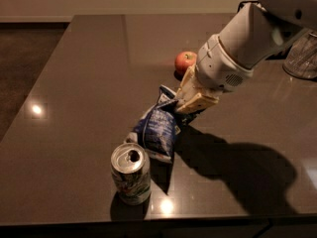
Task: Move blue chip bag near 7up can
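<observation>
One pincer, mid-surface, opening at the far top corner of the crinkled dark-blue foil chip bag. Bag tilted, was dragged by that corner. Its near end sits just beside the white-and-green aluminium 7up can. Release is under way.

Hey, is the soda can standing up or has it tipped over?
Upright. The can stands on its base, silver top facing up. The gripper is at the far end of the chip bag behind it.
</observation>
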